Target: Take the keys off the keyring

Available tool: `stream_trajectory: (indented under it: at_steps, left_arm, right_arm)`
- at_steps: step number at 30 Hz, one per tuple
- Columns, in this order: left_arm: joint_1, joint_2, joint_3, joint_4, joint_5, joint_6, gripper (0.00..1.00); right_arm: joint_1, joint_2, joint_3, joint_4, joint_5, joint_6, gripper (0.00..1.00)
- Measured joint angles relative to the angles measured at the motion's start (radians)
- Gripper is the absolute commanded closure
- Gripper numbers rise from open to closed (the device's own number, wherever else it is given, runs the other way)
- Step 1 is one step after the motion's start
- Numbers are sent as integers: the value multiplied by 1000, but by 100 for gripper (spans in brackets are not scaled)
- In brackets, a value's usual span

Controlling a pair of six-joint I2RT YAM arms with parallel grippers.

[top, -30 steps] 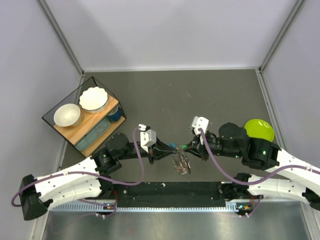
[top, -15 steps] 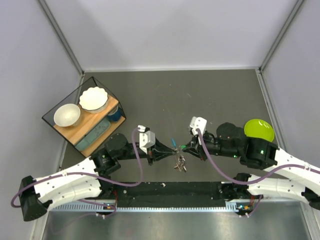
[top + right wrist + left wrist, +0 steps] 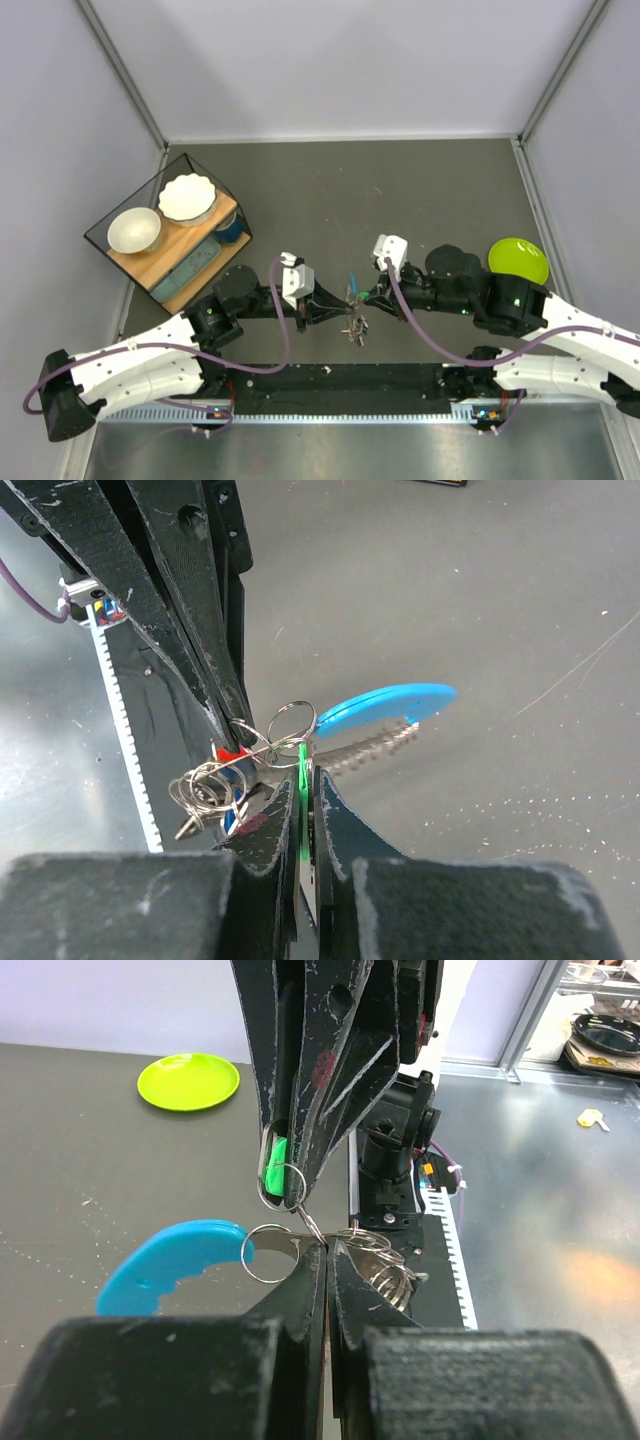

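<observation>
Two grippers meet well above the table's near middle, toward 6 o'clock in the top view. The table (image 3: 400, 190) is a dark grey matt sheet marked with fine pale scratches. Plain pale lilac walls (image 3: 340, 60) close it in on three sides, with bare metal posts at the far corners. A brushed-metal ledge (image 3: 350, 450) runs along the near edge.

The left gripper (image 3: 338, 308) has its jaws pressed together on the wire of the keyring (image 3: 244, 1253). The right gripper (image 3: 366, 296), at 3 o'clock from it, is clamped on the green-headed key (image 3: 275, 1175). The other keys (image 3: 356, 328) hang in a bunch at 6 o'clock from the fingertips; they do not touch the table. A blue tag (image 3: 175, 1260) sticks out from the ring toward 12 o'clock.

A lime plate (image 3: 518, 260) lies at 3 o'clock. A dark-framed box (image 3: 135, 194) holding two white bowls (image 3: 133, 230) sits at 9 o'clock, well apart from the keys.
</observation>
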Motion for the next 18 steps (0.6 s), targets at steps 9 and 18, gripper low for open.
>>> stream_trajectory:
  at_steps: [9, 18]
  left_arm:
    - [2, 0, 0, -5, 1, 8, 100]
    - [4, -1, 0, -26, 7, 18, 100]
  right_arm:
    - [-39, 12, -4, 2, -42, -3, 100]
    - [-89, 33, -17, 3, -130, 13, 100]
